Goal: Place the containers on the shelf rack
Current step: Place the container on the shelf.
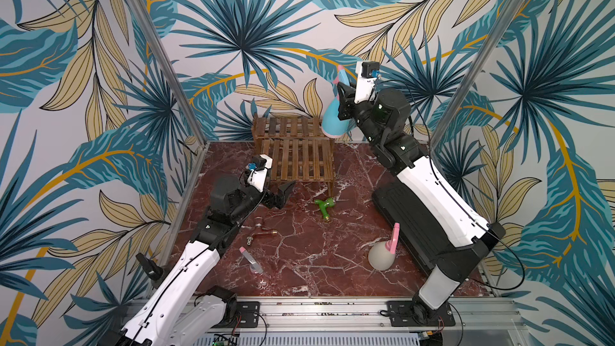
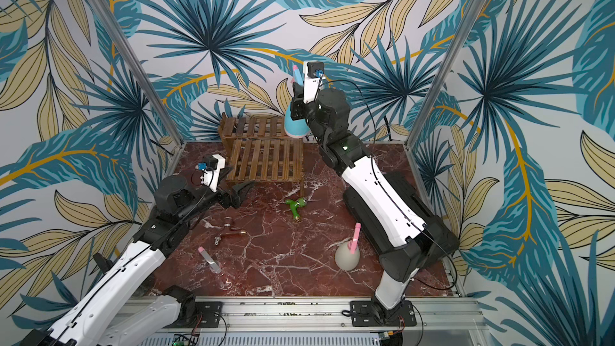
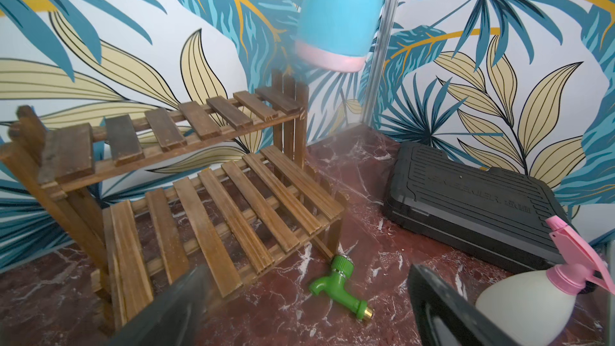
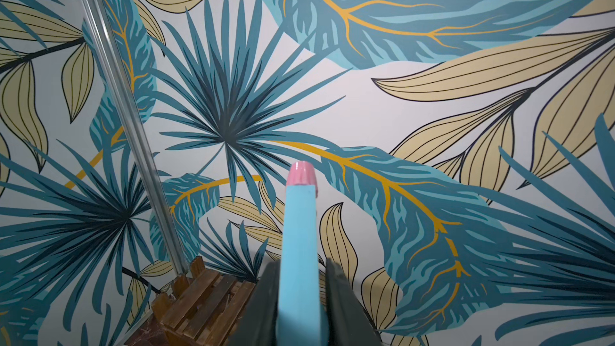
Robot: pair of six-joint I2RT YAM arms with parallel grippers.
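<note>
Clamped by the neck close under the wrist lens: blue bottle (image 4: 298,228), in the right gripper (image 4: 301,297), jaws pressed in to a narrow pinch. Hangs tilted over the right end of the upper tier of the rack (image 1: 293,148), base just clear of the slats in the left wrist view.

Reads as the first placement, mid-carry, with the set-down not yet made. Next calls for righting the bottle, lowering its base flat across the slats rather than into a gap, then easing the jaws apart.

Spread wide and empty, just off the rack's front left corner: left gripper (image 1: 285,194).

Leaves both tiers bare. Still to shelve: cream bottle (image 1: 381,256), seemingly upright, well in front of the rack's right end; clear bottle (image 1: 253,262), lying flat, well in front of its left end. Cannot make out a fourth. Cannot tell the fill of the blue or cream bottle through opaque walls; no liquid visible in the clear one.
</note>
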